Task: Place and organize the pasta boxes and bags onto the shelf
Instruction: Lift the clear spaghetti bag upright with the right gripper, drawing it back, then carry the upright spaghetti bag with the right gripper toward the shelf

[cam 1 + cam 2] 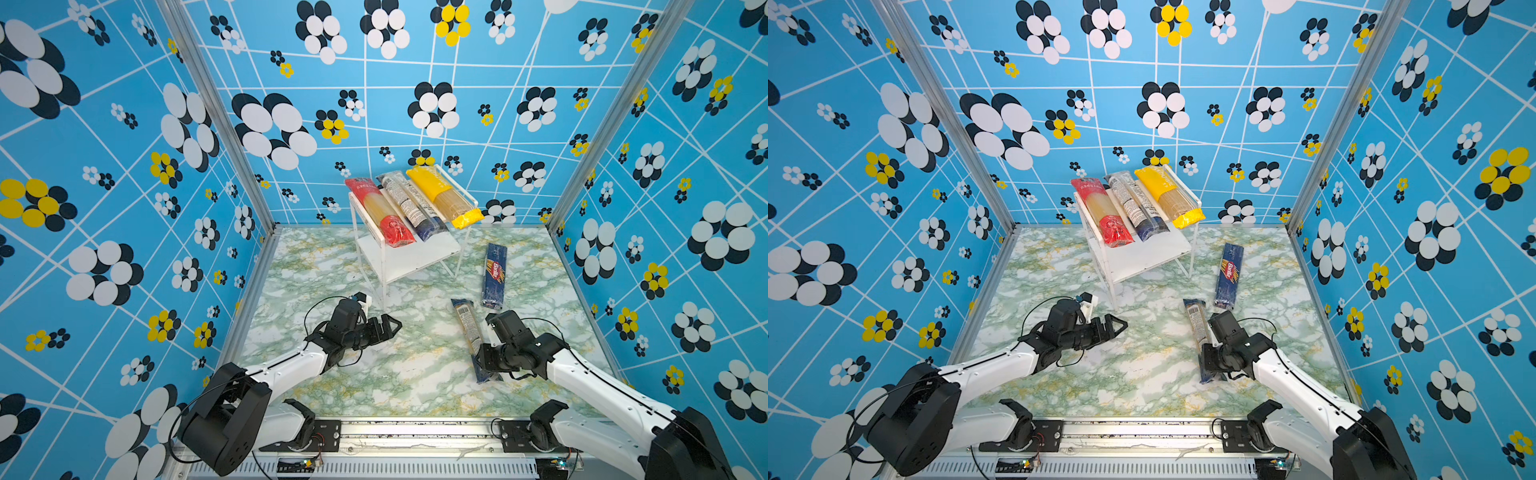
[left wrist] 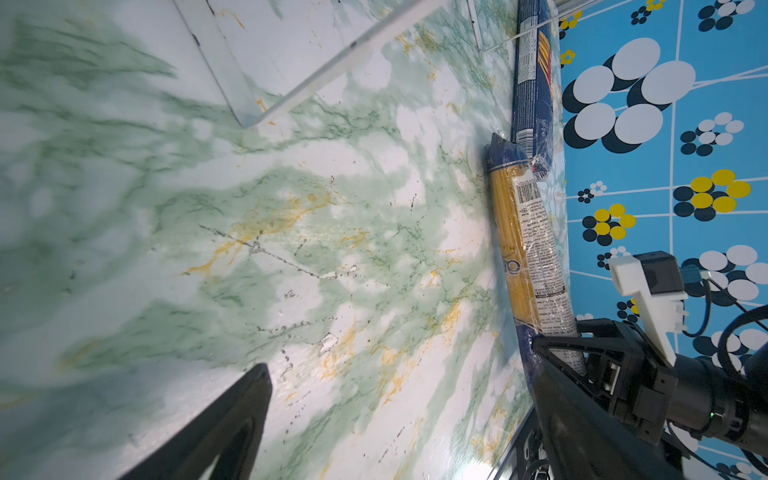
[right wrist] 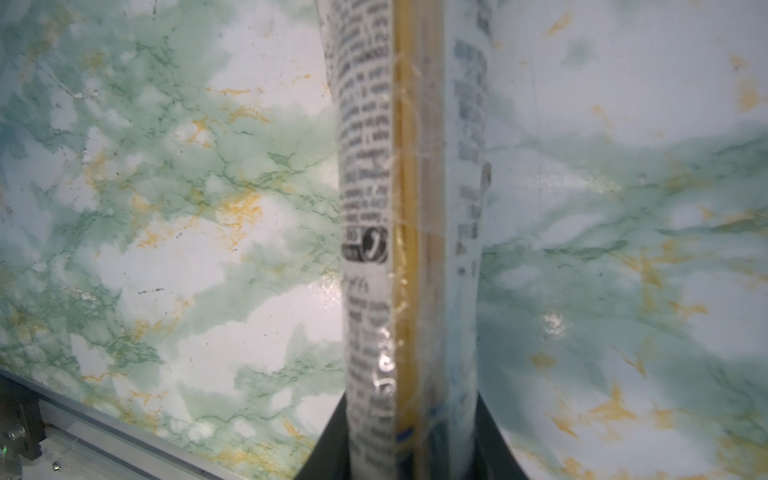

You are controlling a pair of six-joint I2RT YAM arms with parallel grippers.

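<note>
Blue flowered walls (image 1: 124, 124) close in a green-veined marble table (image 1: 415, 374). At 12 o'clock of the table stands the shelf (image 1: 415, 255) (image 1: 1150, 257), a two-tier rack with white boards on a see-through frame.

Its top tier holds three packs side by side, long ends running roughly from 11 to 5 o'clock:
- The red pack (image 1: 380, 212) (image 1: 1104, 214) is on the 9 o'clock side.
- The clear pack (image 1: 409, 205) (image 1: 1133, 205) lies in the middle, touching the red one.
- The yellow pack (image 1: 444, 195) (image 1: 1169, 195) is on the 3 o'clock side.

Their near ends stick out past the board's front edge.

The Barilla box (image 1: 494, 274) (image 1: 1228, 274) lies flat on the table at about 2 o'clock, just beside the shelf's leg.

At about 4 o'clock is the other clear pack (image 1: 467, 324) (image 1: 1196, 320) (image 3: 407, 208), its far end near the box's near end. The right gripper (image 1: 484, 359) is clamped on it near its navy end, and the right wrist view shows the pack running out from between the two black fingers. Whether it is off the table I cannot tell.

The left gripper (image 1: 386, 326) (image 1: 1115, 326) sits just left of the table's middle, near the shelf's front leg. Its jaws are spread wide and hold nothing.
</note>
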